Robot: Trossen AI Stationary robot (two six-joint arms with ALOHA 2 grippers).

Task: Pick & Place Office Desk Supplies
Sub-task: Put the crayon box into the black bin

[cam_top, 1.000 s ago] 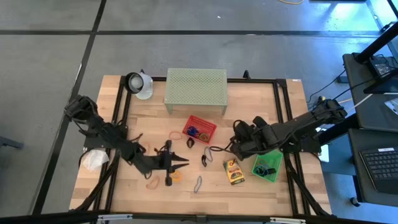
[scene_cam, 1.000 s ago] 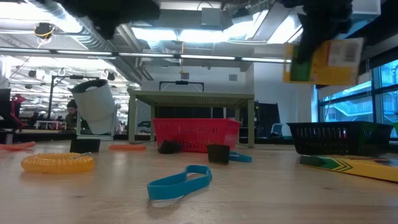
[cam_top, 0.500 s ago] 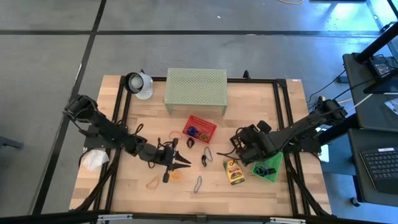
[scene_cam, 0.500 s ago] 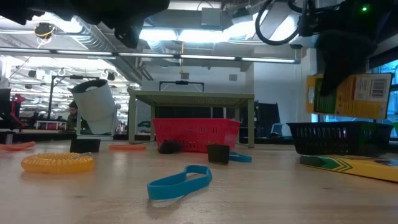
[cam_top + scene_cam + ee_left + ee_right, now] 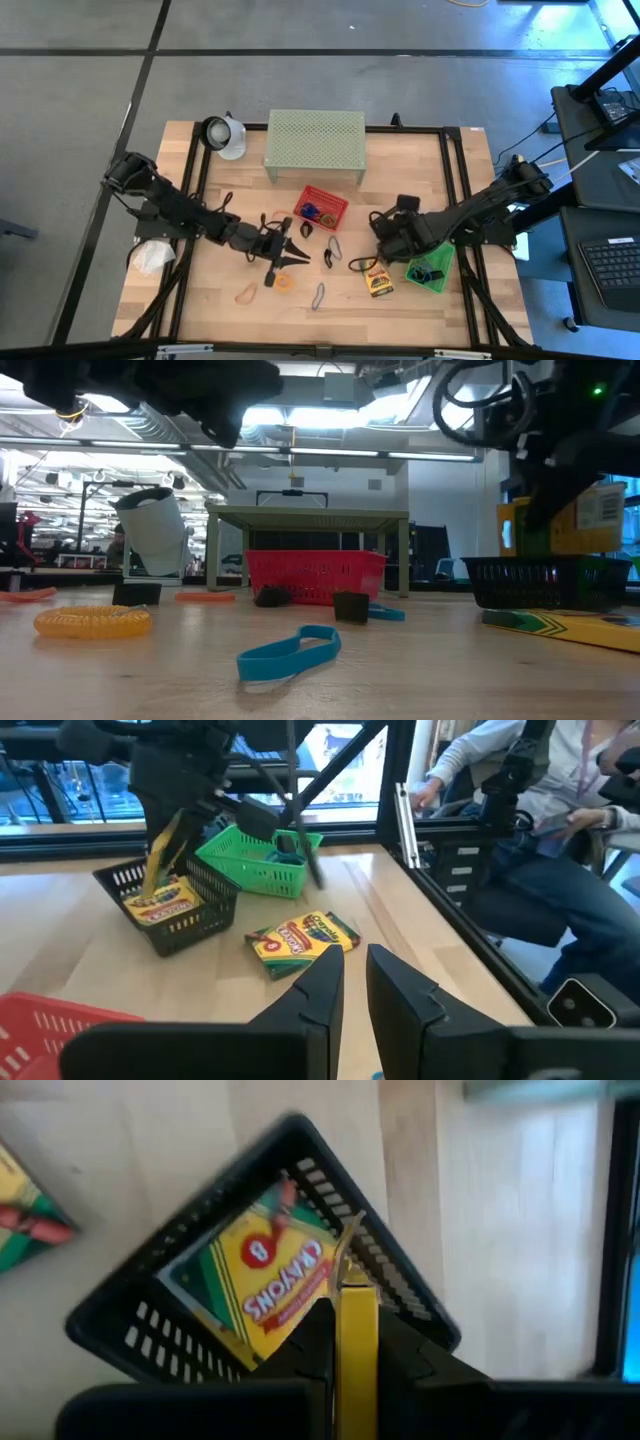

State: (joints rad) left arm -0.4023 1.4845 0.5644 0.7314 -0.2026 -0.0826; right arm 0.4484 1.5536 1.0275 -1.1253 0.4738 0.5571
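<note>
From above, you can see the sort is only partly done: the red basket point(image 5: 321, 206) holds a few coloured loops and the green basket point(image 5: 431, 268) a dark clip, while an orange loop point(image 5: 245, 294), a yellow coil point(image 5: 284, 282), a grey loop point(image 5: 318, 295), two black clips point(image 5: 330, 250) and a crayon box point(image 5: 378, 278) are loose on the table point(image 5: 420, 170). Your right gripper point(image 5: 385, 240) sits over the spot between the clips and the green basket; your left gripper point(image 5: 292, 256) hangs over mid-table.

At table height, you get what the overhead hides: the right gripper point(image 5: 548, 525) carries a yellow-and-green box point(image 5: 590, 520) above a black basket point(image 5: 545, 580), its lower edge right at the rim. A blue loop point(image 5: 288, 652) lies nearest.

Your left wrist view shows the black basket point(image 5: 165, 910) already holding one crayon box point(image 5: 160, 905), with the carried box point(image 5: 165, 850) edge-on above it. The left fingers point(image 5: 320, 985) stand slightly apart with nothing between them.

Your right wrist view looks straight down into that basket point(image 5: 270, 1270): the stowed box point(image 5: 262, 1275) lies flat inside, and the right fingers point(image 5: 315, 1340) are clenched on the thin yellow edge of the carried box point(image 5: 355, 1340). Most of the small items, by my judgement, remain to be sorted.
</note>
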